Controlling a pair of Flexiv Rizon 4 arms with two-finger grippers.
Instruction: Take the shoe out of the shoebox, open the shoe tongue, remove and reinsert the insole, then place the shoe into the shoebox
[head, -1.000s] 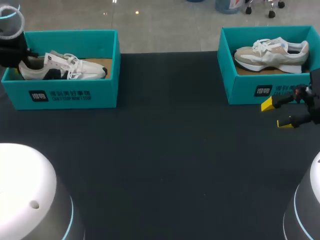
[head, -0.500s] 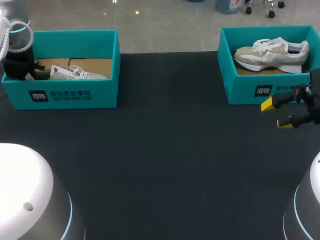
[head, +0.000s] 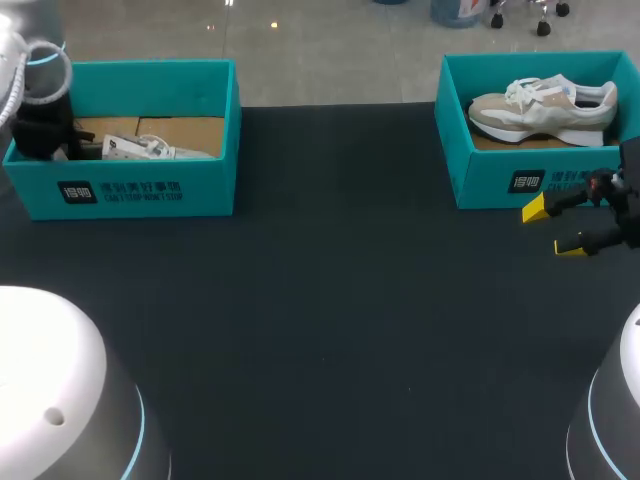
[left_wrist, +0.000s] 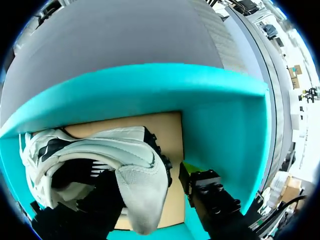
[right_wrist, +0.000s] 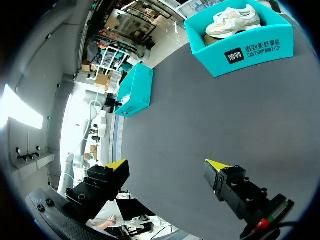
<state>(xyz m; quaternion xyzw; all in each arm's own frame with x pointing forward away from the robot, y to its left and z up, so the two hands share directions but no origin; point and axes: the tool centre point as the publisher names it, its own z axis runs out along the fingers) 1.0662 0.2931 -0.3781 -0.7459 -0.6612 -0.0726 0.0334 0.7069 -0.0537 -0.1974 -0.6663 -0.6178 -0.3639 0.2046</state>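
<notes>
A wide black table (head: 330, 300) is seen, and a teal cardboard shoebox (head: 140, 192) is set on it. A second teal cardboard shoebox (head: 500, 180) is set far to the right of the first box, and a beige and white shoe (head: 545, 105) is kept in it. A white and black sports shoe (head: 150, 148) is laid inside the first box. The left gripper (left_wrist: 150, 177) is put down into the first box at that shoe's heel, but it cannot be told if the shoe is pinched. The right gripper (head: 554, 228) is held wide open, far right of the first box, with nothing in it. If the heel is pinched only a little, the shoe could be dropped. If the shoe is caught on a wall, the box could be dragged up too.
</notes>
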